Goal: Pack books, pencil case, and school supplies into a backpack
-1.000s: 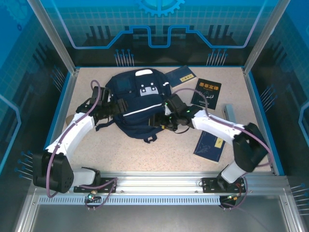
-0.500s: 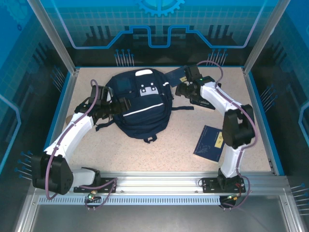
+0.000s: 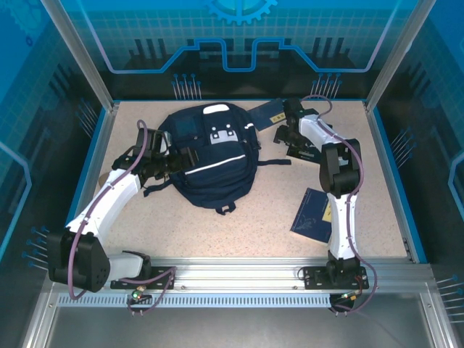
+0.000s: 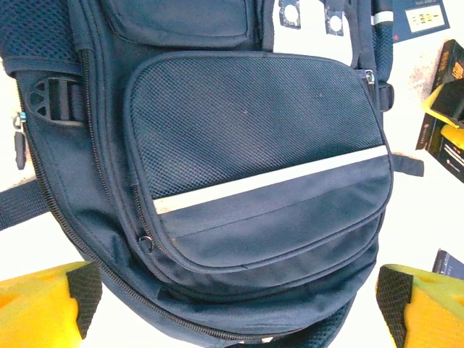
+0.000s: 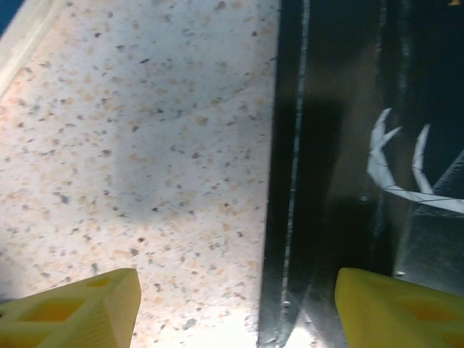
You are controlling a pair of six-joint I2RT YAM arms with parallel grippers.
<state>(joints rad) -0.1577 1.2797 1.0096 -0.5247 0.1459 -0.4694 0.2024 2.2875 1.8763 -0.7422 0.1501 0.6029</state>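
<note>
So the backpack (image 3: 206, 156) lies flat in the middle of the table (image 3: 254, 232), front pocket up. It looks like the floppy sort, soft and saggy, with nothing to keep its mouth open. My guess is one arm has to pinch a zip flap or the top edge while the other feeds stuff in. The left gripper (image 4: 232, 319) hovers at the bag's left side, jaws spread wide with nothing in them. The right gripper (image 5: 235, 312) is over at the far right, also apart and empty, straddling the left edge of the black book (image 5: 341, 145) with the white antlers. That book looks thin, light and fairly stiff, and it's lying dead flat, so I reckon the edge is the only place to grab it, and a smooth cover could slip. A navy book with a yellow label (image 3: 272, 112) lies just beyond the bag, and another navy book (image 3: 310, 217) sits nearer on the right, partly behind the right arm. I can't tell if the main zip is open, and from above the arm covers most of the black book.
</note>
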